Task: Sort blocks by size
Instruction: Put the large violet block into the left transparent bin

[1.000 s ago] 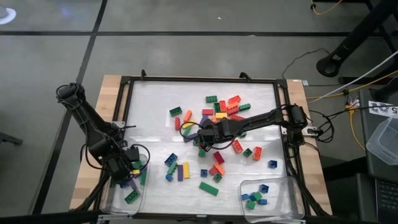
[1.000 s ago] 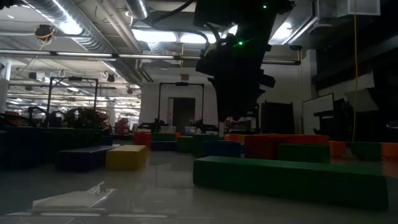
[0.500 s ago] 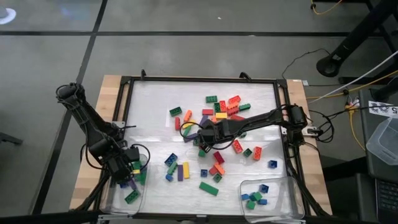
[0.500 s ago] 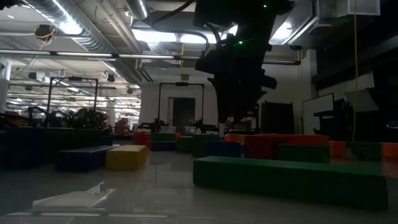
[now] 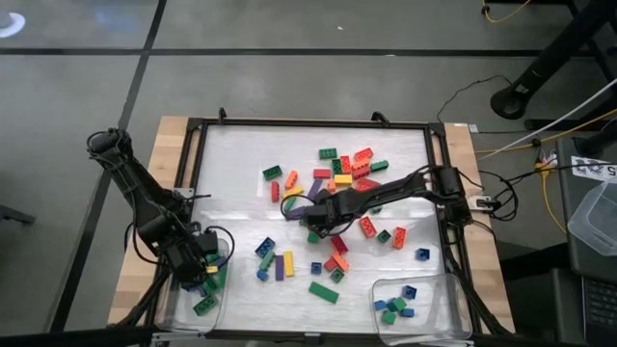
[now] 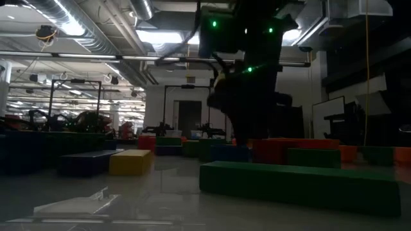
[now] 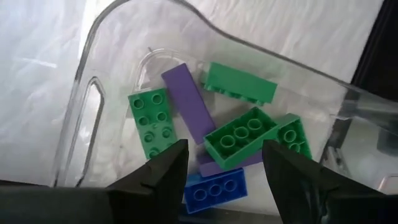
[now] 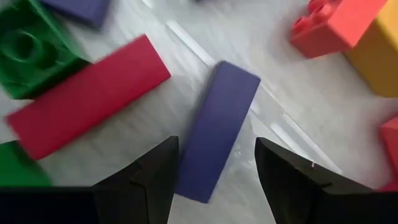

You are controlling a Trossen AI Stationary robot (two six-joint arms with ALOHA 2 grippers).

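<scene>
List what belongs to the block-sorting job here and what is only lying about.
Belongs to the job:
- loose blocks scattered on the mat
- long blocks in the left tray
- small blocks in the right tray
- left gripper, right gripper

Lying about:
- cables right of the table
- clear bin at the right edge

loose blocks [image 5: 333,178]: red, orange, yellow, green, blue, purple, long and square mixed, scattered mid-frame in high view
lower-left blocks [image 7: 239,134]: long greens, purple, blue, piled
lower-right blocks [image 5: 395,305]: small blue, green squares
</scene>
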